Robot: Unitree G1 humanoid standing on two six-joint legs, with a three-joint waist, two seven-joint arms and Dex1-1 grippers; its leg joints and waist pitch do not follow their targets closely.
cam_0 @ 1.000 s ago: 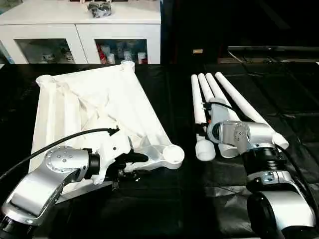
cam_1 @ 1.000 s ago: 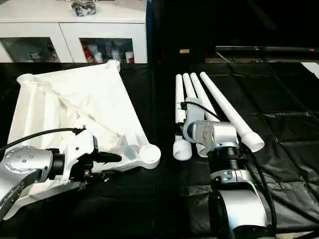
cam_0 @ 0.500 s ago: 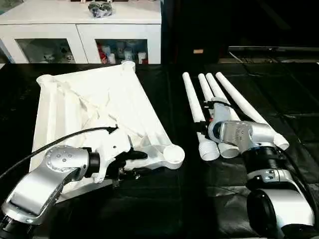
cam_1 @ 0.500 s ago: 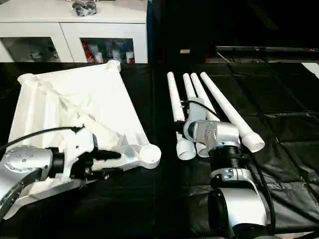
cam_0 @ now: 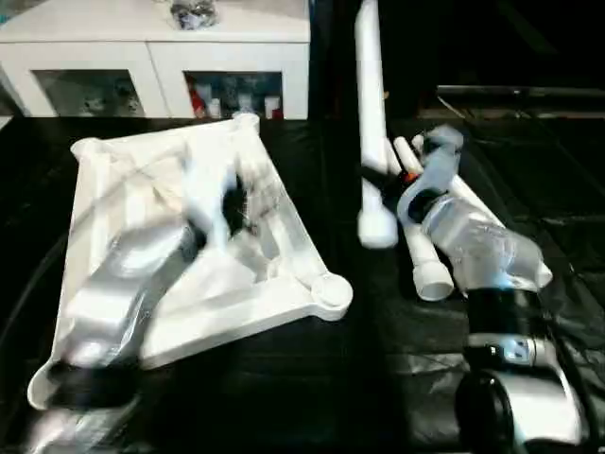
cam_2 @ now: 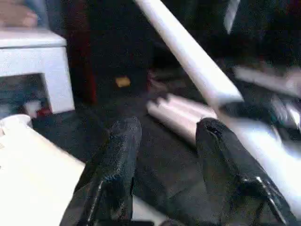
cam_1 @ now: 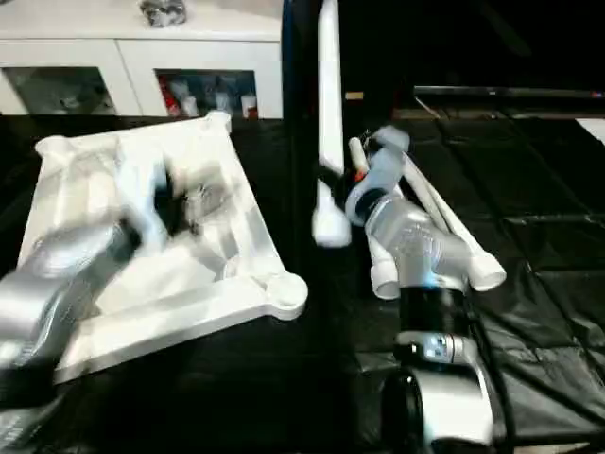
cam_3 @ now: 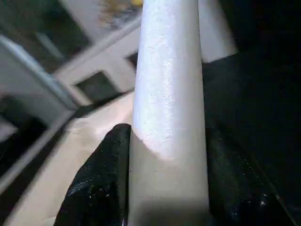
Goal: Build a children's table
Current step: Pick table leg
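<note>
My right fingers are clamped on one leg, lifted near upright beside the top lying underside-up on the tabletop, left fingers apart and empty; next: pass it to the left gripper.

Our forearms are silver metal shells; the right one ends in a black ribbed collar and a rounded silver joint housing, with a pale wrist piece nearer the right gripper. Each gripper carries two matte black, rounded fingers, as on the left gripper.
</note>
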